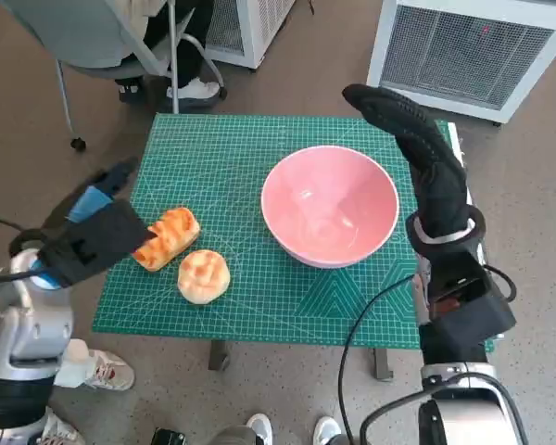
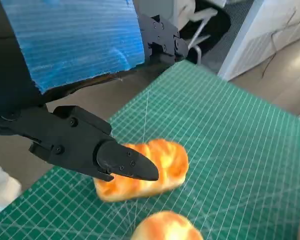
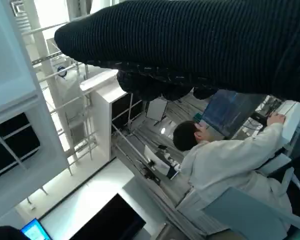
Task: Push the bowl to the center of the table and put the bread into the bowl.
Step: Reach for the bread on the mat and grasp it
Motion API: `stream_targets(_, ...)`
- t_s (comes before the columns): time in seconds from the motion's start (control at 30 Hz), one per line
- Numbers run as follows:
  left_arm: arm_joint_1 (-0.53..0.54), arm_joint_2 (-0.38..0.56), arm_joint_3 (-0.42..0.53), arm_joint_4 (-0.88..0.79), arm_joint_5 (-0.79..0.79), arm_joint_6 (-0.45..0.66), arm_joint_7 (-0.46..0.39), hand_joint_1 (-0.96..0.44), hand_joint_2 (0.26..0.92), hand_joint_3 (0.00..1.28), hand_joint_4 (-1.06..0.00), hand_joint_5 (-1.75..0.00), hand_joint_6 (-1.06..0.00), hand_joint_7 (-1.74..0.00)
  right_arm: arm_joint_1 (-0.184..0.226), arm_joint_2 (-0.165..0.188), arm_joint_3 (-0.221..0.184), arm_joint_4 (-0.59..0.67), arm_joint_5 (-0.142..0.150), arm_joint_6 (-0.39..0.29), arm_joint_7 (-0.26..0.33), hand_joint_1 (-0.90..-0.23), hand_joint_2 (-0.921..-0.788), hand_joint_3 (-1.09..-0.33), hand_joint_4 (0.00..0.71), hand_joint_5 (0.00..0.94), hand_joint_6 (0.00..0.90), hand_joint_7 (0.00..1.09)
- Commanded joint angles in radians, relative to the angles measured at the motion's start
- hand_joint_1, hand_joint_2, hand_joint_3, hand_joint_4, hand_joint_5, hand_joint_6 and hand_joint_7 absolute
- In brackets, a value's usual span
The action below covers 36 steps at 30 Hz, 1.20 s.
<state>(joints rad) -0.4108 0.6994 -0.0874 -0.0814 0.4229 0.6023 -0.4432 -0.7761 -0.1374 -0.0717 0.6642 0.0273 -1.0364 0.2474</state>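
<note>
Head cam steep down on table (image 1: 352, 320); left wrist close, same mat; right wrist faces room.

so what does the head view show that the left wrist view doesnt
Only the head view shows the whole pink bowl and the gloved right hand raised beside it, touching nothing. Both views show the left hand's fingers hovering close over the long bread, not yet gripping. Both show the left hand, both breads including the round bun, and the green mat.
</note>
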Motion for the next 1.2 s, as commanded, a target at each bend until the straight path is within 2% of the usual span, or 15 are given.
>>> stream_targets(0.03,-0.010,-0.002,-0.025,-0.007,0.018,0.017,-0.009,-0.36,0.774,0.00,-0.04,-0.01,-0.17,0.00,0.028,-0.009,0.009,-0.007,-0.012,0.014,-0.010,-0.586,-0.921,-0.793,0.337,0.042,-0.001,0.78)
stream_targets(0.43,-0.055,-0.035,-0.114,0.045,0.059,0.056,-0.006,-0.48,0.808,0.01,-0.08,-0.01,-0.19,-0.01,0.030,-0.014,0.013,-0.002,-0.015,0.012,-0.022,-0.585,-0.921,-0.792,0.335,0.047,-0.001,0.78)
stream_targets(0.87,-0.089,-0.094,-0.151,0.159,0.055,0.016,0.023,-0.53,0.841,0.01,-0.11,-0.01,-0.21,-0.02,0.019,-0.017,0.016,0.029,-0.030,0.002,-0.034,-0.584,-0.921,-0.794,0.327,0.051,-0.001,0.79)
stream_targets(1.13,-0.124,-0.146,-0.182,0.339,0.063,-0.039,0.081,-0.53,0.886,0.02,-0.20,-0.03,-0.28,-0.04,0.017,-0.017,0.016,0.032,-0.027,0.001,-0.037,-0.583,-0.921,-0.800,0.320,0.056,-0.001,0.78)
stream_targets(1.2,-0.132,-0.157,-0.180,0.383,0.056,-0.053,0.096,-0.53,0.893,0.01,-0.25,-0.04,-0.30,-0.05,0.018,-0.018,0.016,0.033,-0.025,-0.001,-0.037,-0.583,-0.921,-0.800,0.319,0.057,-0.001,0.78)
